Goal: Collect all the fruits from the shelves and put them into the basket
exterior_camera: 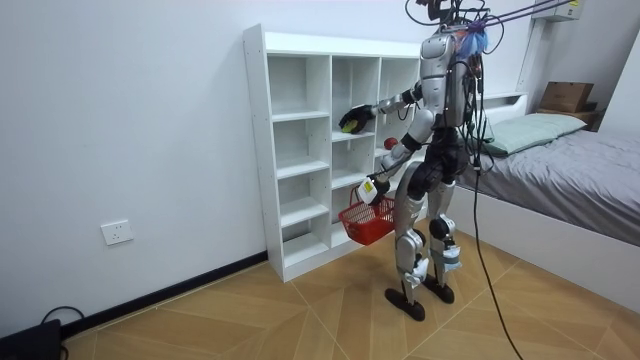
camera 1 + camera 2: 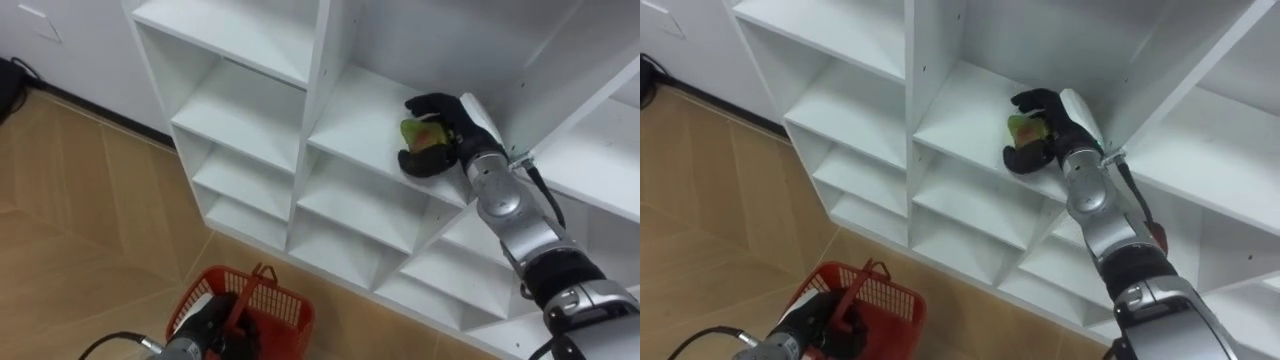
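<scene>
Closes on the fruit (image 2: 420, 133) with the curled right hand (image 2: 440, 145), on the shelf (image 2: 350, 120) at the upper right of the frame. Holds the basket (image 2: 290, 310) by its handle in the curled left hand (image 2: 207, 328), bottom left. Could drop the fruit past the basket if gripped too loosely.

You've got a plain white wall (image 1: 120, 120) along the back, with a dark baseboard (image 1: 180, 288) at its foot and one white socket (image 1: 117, 232) low on it. The floor (image 1: 300, 320) is light wood parquet in a herringbone pattern. The white closet (image 1: 300, 150) stands flush against the wall, a grid of open cubbies. On the room view's right is a bed (image 1: 580, 170) with a grey cover, a pale green pillow (image 1: 530, 130) at its head and a cardboard box (image 1: 565, 96) on the white ledge behind. A small black box (image 1: 35, 340) sits on the floor at the room view's far left, near the wall. The light is even and the shadows soft.
</scene>
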You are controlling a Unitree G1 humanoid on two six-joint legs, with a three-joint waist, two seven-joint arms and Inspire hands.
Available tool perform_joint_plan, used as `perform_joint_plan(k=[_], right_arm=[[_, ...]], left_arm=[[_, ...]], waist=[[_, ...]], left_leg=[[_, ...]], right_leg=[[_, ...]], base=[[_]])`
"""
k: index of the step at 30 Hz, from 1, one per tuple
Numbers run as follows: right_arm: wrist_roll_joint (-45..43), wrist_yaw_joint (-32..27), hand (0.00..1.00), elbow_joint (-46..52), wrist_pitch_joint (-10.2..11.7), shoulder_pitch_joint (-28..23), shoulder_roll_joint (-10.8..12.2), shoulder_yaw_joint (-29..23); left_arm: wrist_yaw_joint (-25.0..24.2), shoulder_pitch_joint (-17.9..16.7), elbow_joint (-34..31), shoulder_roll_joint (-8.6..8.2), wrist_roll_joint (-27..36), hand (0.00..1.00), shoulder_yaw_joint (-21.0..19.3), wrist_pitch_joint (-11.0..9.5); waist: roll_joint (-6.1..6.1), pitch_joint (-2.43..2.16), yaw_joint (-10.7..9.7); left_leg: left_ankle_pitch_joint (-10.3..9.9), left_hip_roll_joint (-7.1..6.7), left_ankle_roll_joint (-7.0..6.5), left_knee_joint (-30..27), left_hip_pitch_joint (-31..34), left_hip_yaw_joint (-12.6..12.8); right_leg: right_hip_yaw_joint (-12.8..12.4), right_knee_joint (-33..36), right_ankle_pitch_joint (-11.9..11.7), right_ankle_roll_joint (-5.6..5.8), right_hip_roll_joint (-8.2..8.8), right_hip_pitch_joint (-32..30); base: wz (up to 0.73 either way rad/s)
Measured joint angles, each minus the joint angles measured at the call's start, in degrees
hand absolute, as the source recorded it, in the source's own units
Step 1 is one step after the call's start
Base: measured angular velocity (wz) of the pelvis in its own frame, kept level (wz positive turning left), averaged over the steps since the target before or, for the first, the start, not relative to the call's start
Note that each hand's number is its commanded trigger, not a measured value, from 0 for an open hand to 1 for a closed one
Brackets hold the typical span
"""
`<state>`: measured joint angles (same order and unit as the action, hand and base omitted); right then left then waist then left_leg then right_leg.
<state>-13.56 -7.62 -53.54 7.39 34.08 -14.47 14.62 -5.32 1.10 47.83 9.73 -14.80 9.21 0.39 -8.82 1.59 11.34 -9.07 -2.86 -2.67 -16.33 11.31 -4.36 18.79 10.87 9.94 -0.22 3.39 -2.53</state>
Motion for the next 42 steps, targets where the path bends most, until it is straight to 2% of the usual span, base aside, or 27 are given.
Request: perform_joint_plan(k=[20, 26, 31, 42], right_arm=[[1.98, 2.78, 1.0, -0.06, -0.88, -0.55, 0.02, 0.03], [1.44, 2.38, 1.0, 0.23, -0.88, -0.54, 0.02, 0.03], [0.44, 2.02, 1.0, 0.38, -0.61, -0.55, 0.02, 0.04], [2.19, 2.66, 1.0, 4.59, -0.71, -2.39, 0.16, 0.47]], left_arm=[[-0.3, 0.25, 1.6, -0.2, 1.85, 1.0, 0.23, 0.07], [-0.33, 1.02, 1.61, -0.31, 1.85, 1.0, 1.67, 0.07], [-0.27, 1.12, 1.6, -0.33, 1.81, 1.0, 1.76, 0.06], [0.1, 2.66, 1.02, -0.57, 1.81, 1.0, 1.69, 0.0]], waist=[[0.04, 0.02, -0.04], [0.83, 0.29, -0.05], [1.6, 0.17, -0.07], [1.61, 0.07, -0.04]], left_leg=[[0.01, -0.07, -0.01, -0.2, 0.05, -0.53], [0.0, -0.07, -0.02, -0.4, 0.07, -0.37], [0.0, -0.05, -0.02, -0.39, 0.04, -0.36], [0.01, 0.21, -0.04, 0.01, -0.09, 0.95]], right_leg=[[0.23, -0.06, -0.06, 0.07, -0.07, 0.13], [0.0, 0.02, -0.06, 0.07, -0.05, 0.12], [-0.26, 0.07, -0.06, 0.07, -0.07, 0.09], [-1.91, 0.51, -0.06, 0.08, -0.22, -0.59]], base=[[0.01], [0.0], [0.0], [-0.04]])
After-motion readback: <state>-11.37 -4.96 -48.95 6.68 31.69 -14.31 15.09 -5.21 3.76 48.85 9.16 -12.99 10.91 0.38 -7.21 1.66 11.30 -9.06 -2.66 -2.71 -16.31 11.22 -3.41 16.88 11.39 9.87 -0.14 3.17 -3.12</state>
